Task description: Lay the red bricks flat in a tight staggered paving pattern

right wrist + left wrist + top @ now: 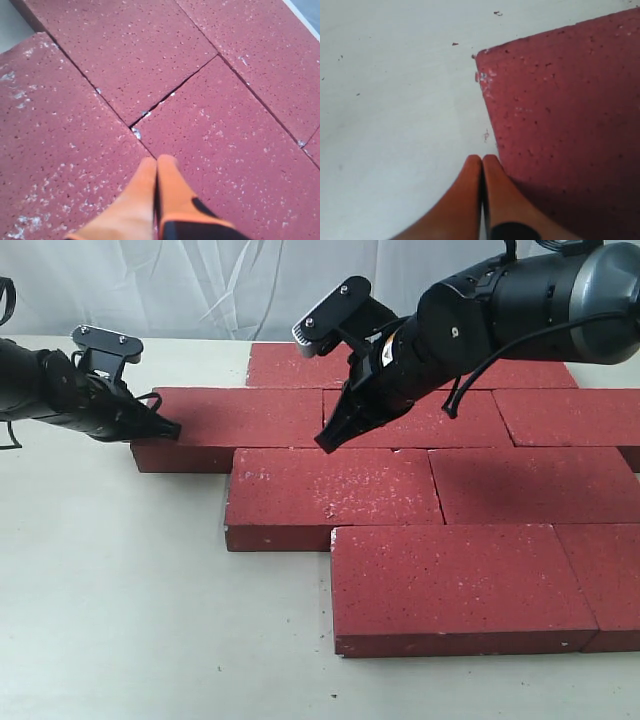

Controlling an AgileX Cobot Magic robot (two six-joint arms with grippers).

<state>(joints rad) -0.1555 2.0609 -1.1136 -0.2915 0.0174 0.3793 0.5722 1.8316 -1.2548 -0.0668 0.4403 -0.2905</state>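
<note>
Several dark red bricks (335, 498) lie flat on the table in staggered rows, touching one another. My left gripper (172, 428) is shut and empty, its tips at the left end of the second-row brick (235, 420); the left wrist view shows that brick's corner (560, 110) beside the closed fingers (482, 162). My right gripper (328, 443) is shut and empty, hovering just over the joint between the second and third rows. Its closed tips (158, 161) point at a seam where three bricks (150, 65) meet.
The pale table (110, 590) spreads out to the left and front of the bricks. A white draped backdrop (200, 280) hangs behind. The front-row bricks (455, 585) run off the right edge of the exterior view.
</note>
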